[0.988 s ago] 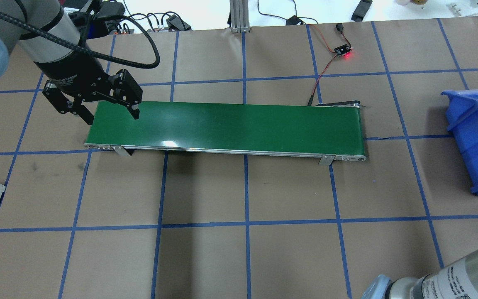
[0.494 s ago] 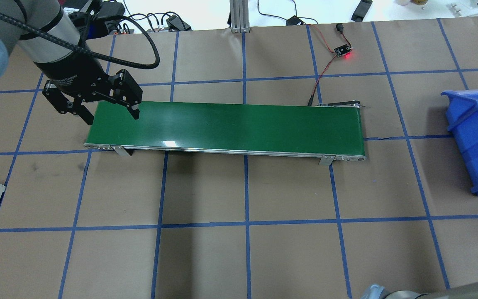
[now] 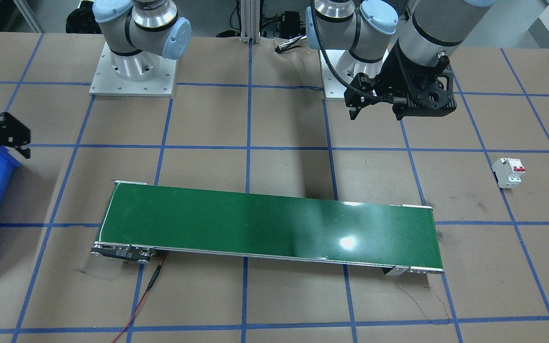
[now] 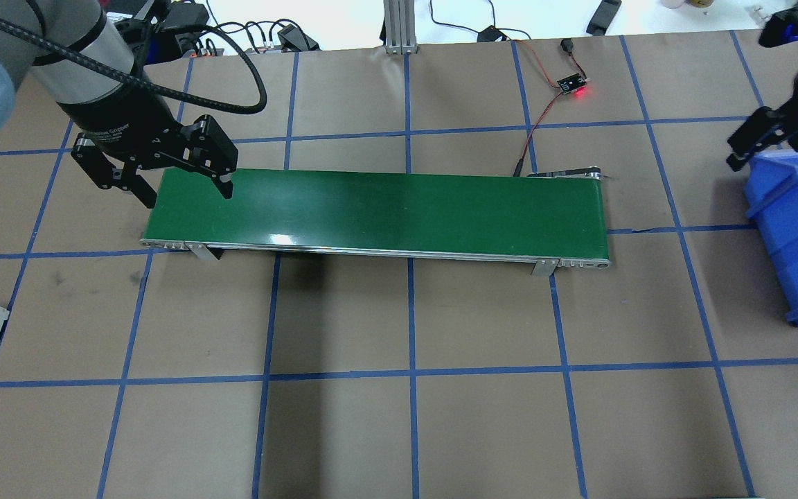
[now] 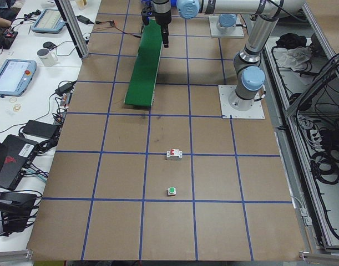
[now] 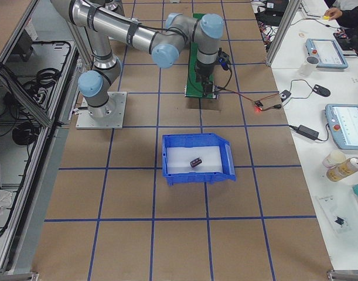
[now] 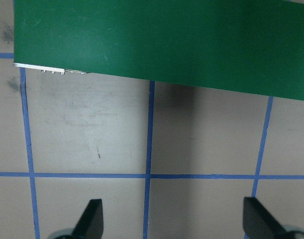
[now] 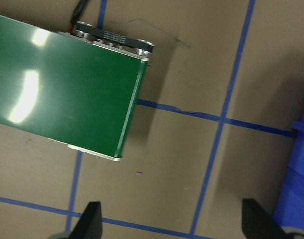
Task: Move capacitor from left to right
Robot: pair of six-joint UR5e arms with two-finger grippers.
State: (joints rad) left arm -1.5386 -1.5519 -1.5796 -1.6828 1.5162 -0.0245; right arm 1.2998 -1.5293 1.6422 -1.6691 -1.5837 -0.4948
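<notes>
- Table (image 4: pixel 440 430): brown paper with a blue tape grid; open surface fills the lower half of the overhead view.
- Green conveyor (image 4: pixel 385 208): runs across mid-frame.
- Blue bin (image 4: pixel 780 229): at the right edge, with a gap to the conveyor's right end.
- Left gripper (image 4: pixel 184 193): high over the table beside the conveyor, fingers spread, holding nothing.
- Right gripper (image 4: pixel 765 152): blurred, by the bin's upper-left corner; the wrist view shows its fingers (image 8: pixel 89 221) wide apart and empty.
- White breaker (image 3: pixel 508 171): far right of the front view.
- Capacitor (image 6: pixel 195 161): on the bin's white floor, between no fingers.
</notes>
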